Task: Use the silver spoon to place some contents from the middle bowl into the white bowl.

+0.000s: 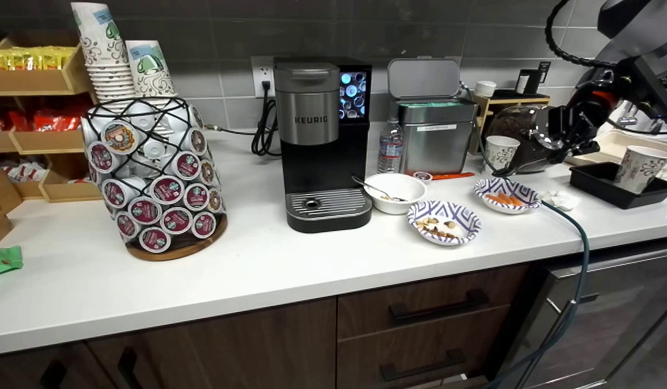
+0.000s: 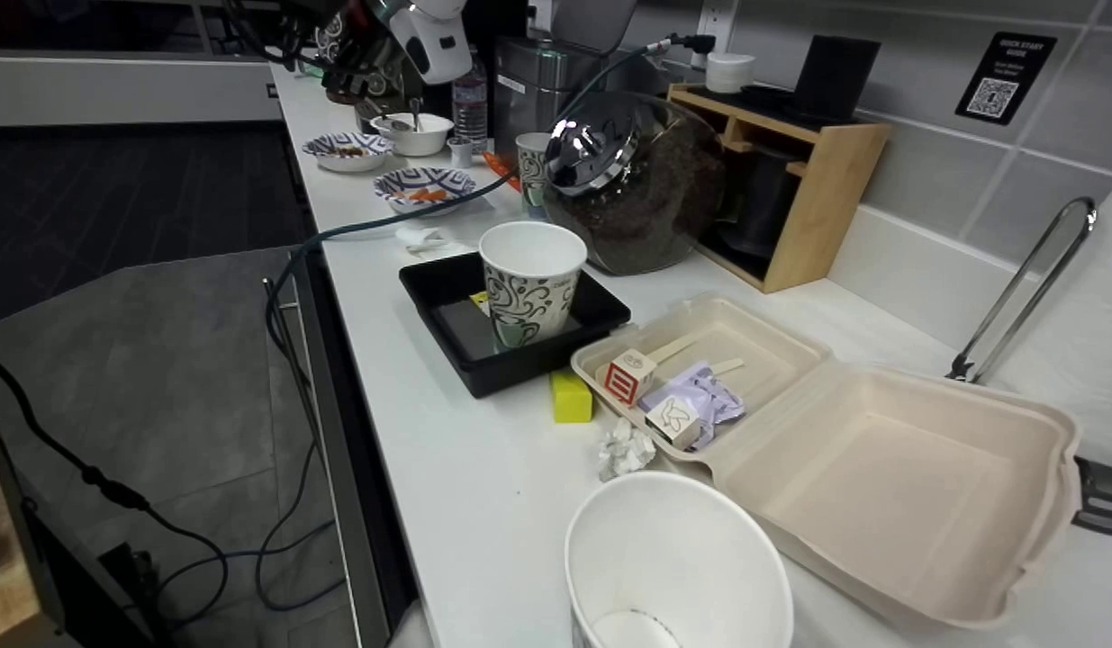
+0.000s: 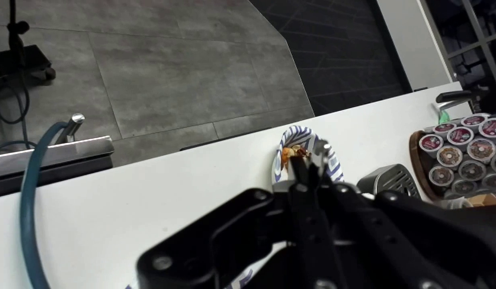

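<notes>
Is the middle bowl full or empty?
Partly full: the middle bowl holds some tan and brown bits, with bare white showing around them.

Arm casing point(image 2: 440, 61): white, rounded, small dark marks. Cable point(image 1: 576, 58): black, ribbed, looping near the wall. Gripper point(image 3: 309, 165): black links point(image 3: 203, 228), round metallic screws point(image 3: 162, 263). Red patch point(image 1: 604, 99) near the gripper.

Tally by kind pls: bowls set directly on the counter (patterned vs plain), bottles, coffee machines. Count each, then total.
Patterned bowls: 2 (middle bowl, orange-piece bowl)
Plain bowls: 1 (white bowl)
Bottles: 1 (water bottle)
Coffee machines: 1 (Keurig)
Total: 5
</notes>
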You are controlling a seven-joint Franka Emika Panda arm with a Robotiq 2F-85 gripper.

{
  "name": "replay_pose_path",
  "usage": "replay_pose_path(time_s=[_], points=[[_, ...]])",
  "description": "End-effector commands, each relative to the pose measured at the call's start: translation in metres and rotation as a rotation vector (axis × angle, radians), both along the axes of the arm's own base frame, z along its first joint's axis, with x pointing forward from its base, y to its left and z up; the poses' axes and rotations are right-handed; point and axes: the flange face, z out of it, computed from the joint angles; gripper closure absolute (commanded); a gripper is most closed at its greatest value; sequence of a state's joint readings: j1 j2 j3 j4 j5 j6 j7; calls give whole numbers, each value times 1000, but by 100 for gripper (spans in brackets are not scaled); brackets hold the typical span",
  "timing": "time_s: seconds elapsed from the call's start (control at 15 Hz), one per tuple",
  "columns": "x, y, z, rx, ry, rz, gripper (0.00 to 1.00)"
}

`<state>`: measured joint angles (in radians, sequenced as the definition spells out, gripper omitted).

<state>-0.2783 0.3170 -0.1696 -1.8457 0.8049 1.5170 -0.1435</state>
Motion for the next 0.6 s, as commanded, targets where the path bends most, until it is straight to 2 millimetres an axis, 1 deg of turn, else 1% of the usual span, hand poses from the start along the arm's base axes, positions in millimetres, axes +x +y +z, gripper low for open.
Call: replay_pose_path(time_s=[0.0, 0.27, 0.4, 0.53], points=[[-9, -8, -17, 30, 46, 6, 99], [-5, -1, -38, 20, 46, 62, 99], [0, -2, -46, 6, 15, 70, 99], [3, -7, -49, 3, -18, 70, 99]])
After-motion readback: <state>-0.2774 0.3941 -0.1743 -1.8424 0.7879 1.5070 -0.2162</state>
